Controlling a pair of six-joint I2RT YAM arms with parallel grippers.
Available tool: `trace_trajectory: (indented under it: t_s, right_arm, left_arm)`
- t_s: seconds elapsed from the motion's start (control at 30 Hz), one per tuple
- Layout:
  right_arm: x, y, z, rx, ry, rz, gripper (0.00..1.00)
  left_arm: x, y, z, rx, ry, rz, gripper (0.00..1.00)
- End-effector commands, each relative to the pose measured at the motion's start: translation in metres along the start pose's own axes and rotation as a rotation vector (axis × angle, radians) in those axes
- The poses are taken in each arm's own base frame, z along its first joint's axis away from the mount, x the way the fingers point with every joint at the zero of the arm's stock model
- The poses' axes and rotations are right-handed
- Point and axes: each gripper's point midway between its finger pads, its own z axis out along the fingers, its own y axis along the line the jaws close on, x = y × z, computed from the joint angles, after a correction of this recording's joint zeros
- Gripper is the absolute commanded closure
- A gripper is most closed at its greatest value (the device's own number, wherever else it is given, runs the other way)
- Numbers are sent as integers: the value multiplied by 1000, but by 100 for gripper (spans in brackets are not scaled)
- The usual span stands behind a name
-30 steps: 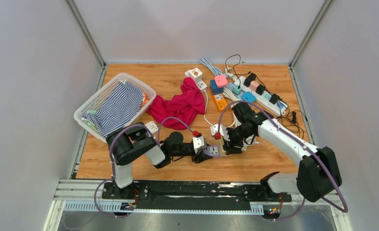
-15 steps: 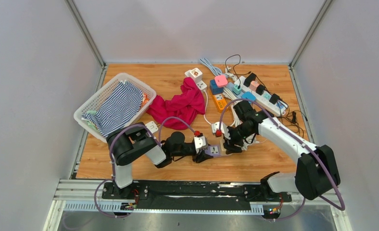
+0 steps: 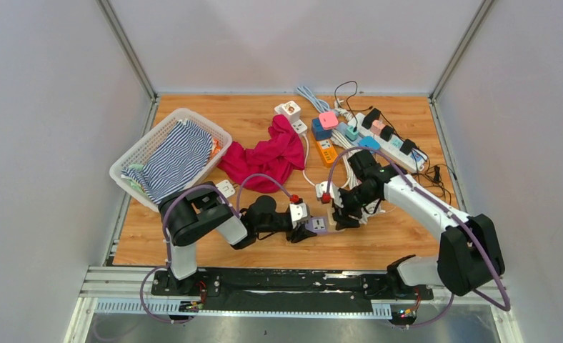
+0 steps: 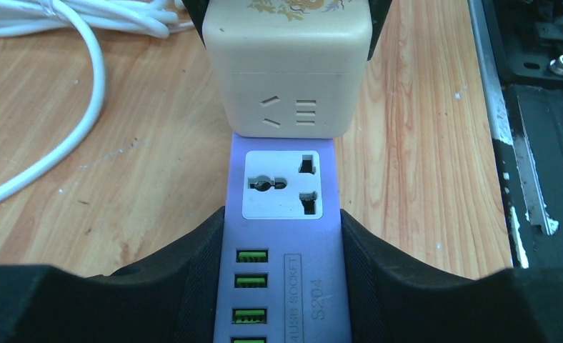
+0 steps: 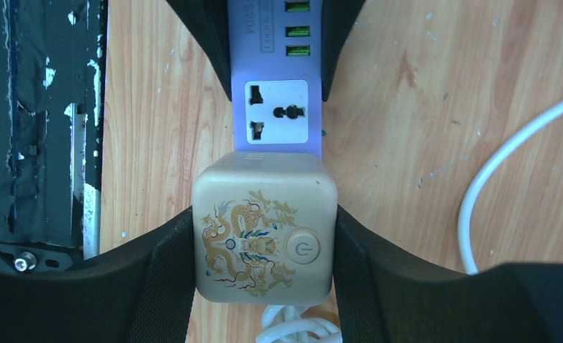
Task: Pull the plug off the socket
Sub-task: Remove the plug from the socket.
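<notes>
Grey-walled enclosure with a wooden tabletop, plank-grained and scuffed, bounded at the near edge by a black mounting rail. Item one: purple socket strip, flat, oblong and smooth plastic, with a white universal outlet plate and a row of green USB ports; it lies on the wood just beyond the rail, near the middle. Item two: cream cube plug, round-cornered, with a printed dragon motif and a round power button; it sits over the end of the strip and touches it, though whether its pins are seated cannot be told. The left gripper is partly closed, its black padded fingers pressed to both long sides of the strip. The right gripper is likewise clamped on two opposite faces of the cube. A white cable, round and glossy, loops beside the cube. Bare wood lies open on both sides of the pair. Well apart stand a white lattice basket holding striped cloth, a crumpled magenta cloth, and a cluster of power strips. Compared with a second ago, the right arm has barely moved; both grips are unchanged, and cube and strip remain together.
</notes>
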Motion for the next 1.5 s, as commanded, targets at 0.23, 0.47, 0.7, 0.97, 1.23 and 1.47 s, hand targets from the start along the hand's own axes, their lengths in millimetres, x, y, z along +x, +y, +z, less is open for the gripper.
trace_trajectory:
  t_s: [0.23,0.47,0.7,0.97,1.23,1.47]
  right_arm:
    - [-25,29,7,-106,-103,-95,100]
    - [-23,8,-12,-41,-98,11,100]
    - [-20,15,-7,-54,-142,9,100]
    - [-23,18,-2,-81,-93,-31,100]
    - [-17,14,-10,-39,-161,17,100]
    - [-30,38,9,-165,-134,-79,100]
  left_arm:
    - [-10,2,5,12,-26,45,100]
    - [-9,1,6,21,-23,48,100]
    - [-8,0,6,30,-21,47,100]
    - [-8,0,6,30,-22,49,100]
    - [-9,-1,6,36,-23,49,100]
    - [-9,-1,6,34,-25,50,100]
